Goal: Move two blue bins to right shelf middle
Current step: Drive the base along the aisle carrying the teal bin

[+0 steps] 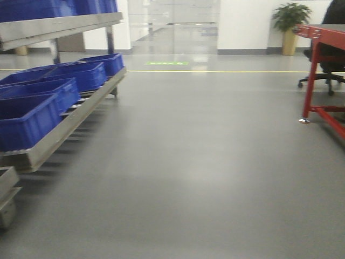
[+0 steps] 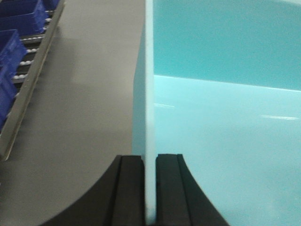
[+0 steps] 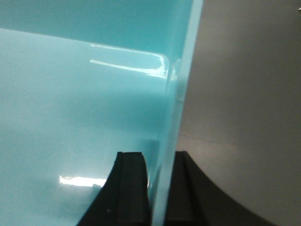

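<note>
A light blue bin is held between both grippers. In the left wrist view my left gripper (image 2: 149, 157) is shut on the bin's left wall (image 2: 149, 94), with the bin's inside (image 2: 225, 141) to the right. In the right wrist view my right gripper (image 3: 160, 155) is shut on the bin's right wall (image 3: 181, 94), with the inside (image 3: 70, 103) to the left. The bin hangs above grey floor. Neither gripper nor the held bin shows in the front view. No right shelf is in view.
A metal roller shelf (image 1: 70, 121) runs along the left with several dark blue bins (image 1: 27, 116) on it and more on its upper level (image 1: 54, 27). A red table (image 1: 323, 70), an office chair (image 1: 323, 78) and a potted plant (image 1: 291, 21) stand at the right. Grey floor lies between.
</note>
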Action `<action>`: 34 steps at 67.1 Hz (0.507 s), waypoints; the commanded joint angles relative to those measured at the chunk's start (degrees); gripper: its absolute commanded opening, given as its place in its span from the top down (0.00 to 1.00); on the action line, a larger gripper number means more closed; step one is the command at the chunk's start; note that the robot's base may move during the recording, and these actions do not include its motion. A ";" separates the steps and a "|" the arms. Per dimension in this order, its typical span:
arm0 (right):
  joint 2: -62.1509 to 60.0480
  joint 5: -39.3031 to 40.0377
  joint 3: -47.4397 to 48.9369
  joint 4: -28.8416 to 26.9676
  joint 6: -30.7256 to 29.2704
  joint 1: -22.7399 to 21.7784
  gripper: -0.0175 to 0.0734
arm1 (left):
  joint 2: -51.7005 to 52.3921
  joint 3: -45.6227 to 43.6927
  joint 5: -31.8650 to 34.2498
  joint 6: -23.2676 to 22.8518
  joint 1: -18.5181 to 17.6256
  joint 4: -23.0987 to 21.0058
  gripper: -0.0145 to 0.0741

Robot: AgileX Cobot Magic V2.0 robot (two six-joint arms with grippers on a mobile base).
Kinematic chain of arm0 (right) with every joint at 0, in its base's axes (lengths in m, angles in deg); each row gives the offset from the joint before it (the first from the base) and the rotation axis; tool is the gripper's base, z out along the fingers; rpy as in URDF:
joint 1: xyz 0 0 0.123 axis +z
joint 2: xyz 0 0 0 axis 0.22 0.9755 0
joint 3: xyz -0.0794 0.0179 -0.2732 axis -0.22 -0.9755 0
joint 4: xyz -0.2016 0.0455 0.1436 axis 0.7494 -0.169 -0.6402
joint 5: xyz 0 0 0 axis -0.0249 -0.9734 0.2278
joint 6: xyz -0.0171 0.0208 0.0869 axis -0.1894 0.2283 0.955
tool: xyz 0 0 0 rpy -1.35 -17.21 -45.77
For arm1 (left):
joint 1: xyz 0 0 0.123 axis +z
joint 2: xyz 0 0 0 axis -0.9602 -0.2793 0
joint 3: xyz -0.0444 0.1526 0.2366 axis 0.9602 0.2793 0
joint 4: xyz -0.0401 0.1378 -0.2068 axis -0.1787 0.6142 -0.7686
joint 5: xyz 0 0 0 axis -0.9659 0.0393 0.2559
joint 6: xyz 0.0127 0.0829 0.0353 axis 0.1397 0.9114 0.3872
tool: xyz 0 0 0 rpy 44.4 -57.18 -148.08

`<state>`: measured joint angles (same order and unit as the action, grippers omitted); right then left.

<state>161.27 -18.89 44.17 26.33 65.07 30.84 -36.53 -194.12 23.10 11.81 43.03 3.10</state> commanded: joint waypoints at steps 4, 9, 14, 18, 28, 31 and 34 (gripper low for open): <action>-0.26 2.57 0.37 -1.47 -1.25 0.44 0.99 | 0.27 -0.64 4.89 -0.13 -0.46 -0.61 0.96; -0.26 2.57 0.37 -1.47 -1.25 0.44 0.99 | 0.27 -0.64 4.89 -0.13 -0.46 -0.61 0.96; -0.26 2.57 0.37 -1.47 -1.25 0.44 0.99 | 0.27 -0.64 4.89 -0.13 -0.46 -0.61 0.96; -0.26 2.57 0.37 -1.47 -1.25 0.44 0.99 | 0.27 -0.64 4.89 -0.13 -0.46 -0.61 0.96; -0.26 2.57 0.37 -1.47 -1.25 0.44 0.99 | 0.27 -0.64 4.89 -0.13 -0.46 -0.61 0.96; -0.26 2.57 0.37 -1.47 -1.25 0.44 0.99 | 0.27 -0.64 4.89 -0.13 -0.46 -0.61 0.96; -0.26 2.57 0.37 -1.47 -1.25 0.44 0.99 | 0.27 -0.64 4.89 -0.13 -0.46 -0.61 0.96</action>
<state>161.27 -18.89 44.17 26.33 65.07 30.84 -36.63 -194.12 23.10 11.81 43.03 3.35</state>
